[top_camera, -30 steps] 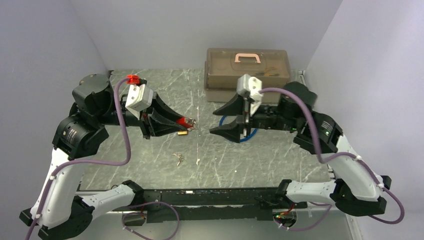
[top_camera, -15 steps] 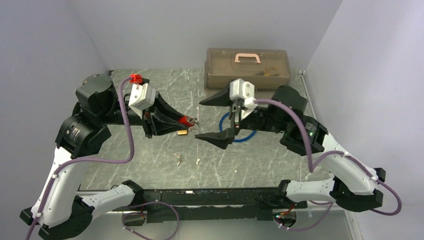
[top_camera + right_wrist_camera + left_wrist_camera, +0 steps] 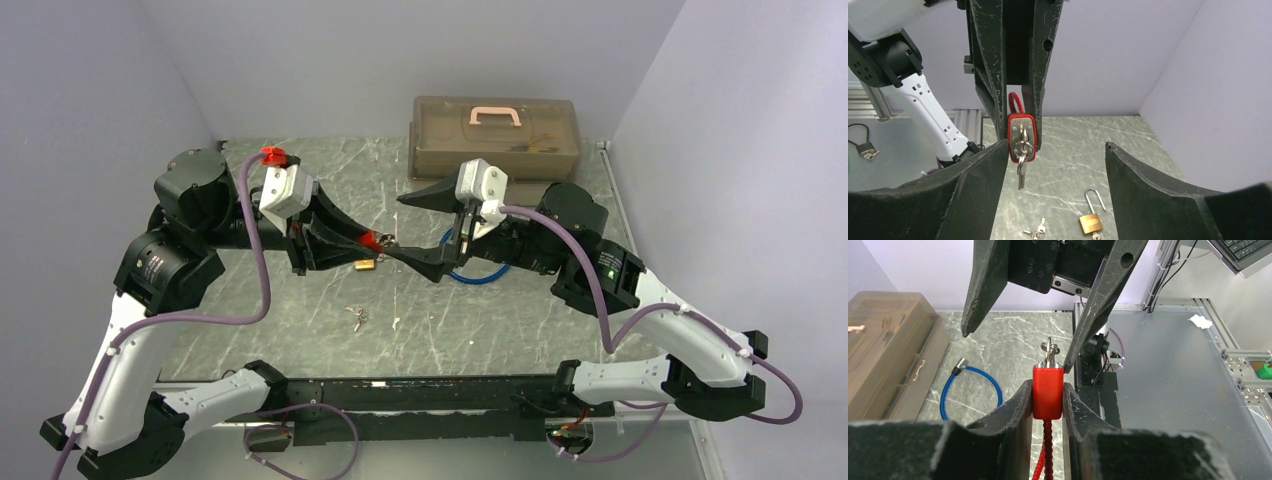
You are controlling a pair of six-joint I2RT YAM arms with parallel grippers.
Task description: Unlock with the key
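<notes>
Setup: the tabletop (image 3: 480,320) is carrying a brown toolbox (image 3: 495,135) at its far edge, a blue cable loop (image 3: 480,275), a brass padlock (image 3: 1091,221) and some loose keys (image 3: 357,317). None of these is being touched.

- The left gripper (image 3: 368,243) is clenching the red padlock (image 3: 1048,392) by its body, in the air over mid-tabletop, keyway facing the other arm.
- The right gripper (image 3: 395,226) is standing released, jaws on either side of the key (image 3: 1020,150) and grasping nothing.
- The key is sitting in the keyway, its ring hanging below.

Step in hand, as I am judging it: closing on the key and turning it.

- The key is lying off-centre, just beside 1 jaw with a wide gap to the other. The right wrist is needing a small sideways shift first, or the closing jaw is likely pushing the key askew.
- The jaws should be landing on the flat faces of the bow, clear of the ring.
- The turn should be going about the key's own axis while the left is holding firm.

Versus 1 s ago: the right gripper is coming in from a short way off to straddling the key. The left grip and the red padlock are staying nearly in place.
</notes>
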